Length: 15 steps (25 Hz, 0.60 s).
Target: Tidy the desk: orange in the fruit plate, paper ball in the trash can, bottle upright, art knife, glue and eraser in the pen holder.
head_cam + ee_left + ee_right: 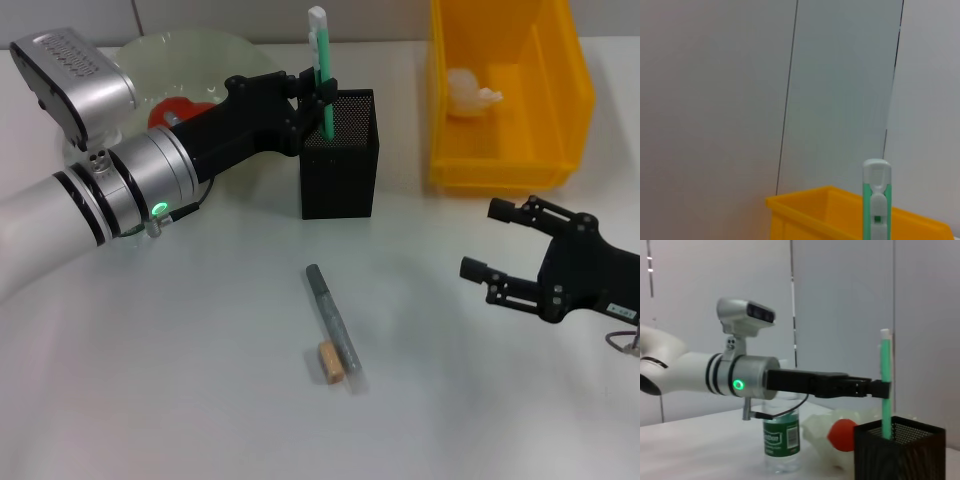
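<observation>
White tabletop runs under everything, with pale wall panels behind it in both wrist views.

At the back of the table the left gripper (322, 92) is pinching the art knife (321, 62), a green-and-white stick held upright with its lower end dipping inside the black mesh pen holder (339, 155). The right wrist view shows this side-on: the black fingers (875, 388) clamp the knife at mid-height, above the holder's rim. The left wrist view shows only the knife's white-capped top against the wall, with the yellow bin's edge below it.

Behind the left arm lies the pale green fruit plate (200, 52) with the orange (180, 108) on it, partly hidden by the arm in the head view. The right wrist view alone shows the bottle (782, 440), clear with a green label, standing upright beyond the arm.

Right of the holder sits the yellow trash can (508, 90), the white paper ball (470, 92) inside it.

Near the front of the table the grey glue (332, 318) stick lies flat, and the small tan eraser (331, 362) touches its near end.

The right gripper (484, 240) hovers low at the right side, fingers spread and holding nothing.
</observation>
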### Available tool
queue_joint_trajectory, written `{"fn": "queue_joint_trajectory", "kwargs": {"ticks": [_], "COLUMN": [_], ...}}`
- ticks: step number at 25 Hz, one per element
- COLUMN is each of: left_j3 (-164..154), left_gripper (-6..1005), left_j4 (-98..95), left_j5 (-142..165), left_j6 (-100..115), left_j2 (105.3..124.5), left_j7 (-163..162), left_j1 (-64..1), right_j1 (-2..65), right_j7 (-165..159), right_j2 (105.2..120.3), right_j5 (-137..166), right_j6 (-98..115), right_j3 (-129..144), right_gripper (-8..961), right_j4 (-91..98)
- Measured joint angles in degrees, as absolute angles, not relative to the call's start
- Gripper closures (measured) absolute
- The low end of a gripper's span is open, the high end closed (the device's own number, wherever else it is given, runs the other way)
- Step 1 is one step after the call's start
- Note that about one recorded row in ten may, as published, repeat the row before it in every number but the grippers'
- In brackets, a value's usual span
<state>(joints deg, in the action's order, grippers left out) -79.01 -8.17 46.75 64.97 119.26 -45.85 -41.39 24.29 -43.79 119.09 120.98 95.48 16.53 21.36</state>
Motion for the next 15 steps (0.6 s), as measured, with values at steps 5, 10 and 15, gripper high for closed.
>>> {"fn": "queue_joint_trajectory", "kwargs": {"ticks": [5,10,15], "left_j3": [-79.01,-79.01,-79.01], "left_gripper": [789,789,788], "left_j4": [-8.17,-8.17,-8.17], "left_j5": [46.75,46.75,46.75], "left_j6": [65.15,65.25,65.54], "left_j2": [119.26,119.26,119.26], "left_j7": [-45.85,-45.87,-45.88], "left_j1": [-41.39,-41.4,-41.4], "right_j1": [24.26,24.25,24.25], "right_j7": [-43.9,-43.94,-43.96], "right_j2": [119.09,119.09,119.09], "right_j5": [120.77,120.17,120.06], "right_j6": [94.69,94.6,94.57], "right_j3": [16.42,16.34,16.34], "right_gripper": [162,162,161], "right_j4": [21.36,21.36,21.36]}}
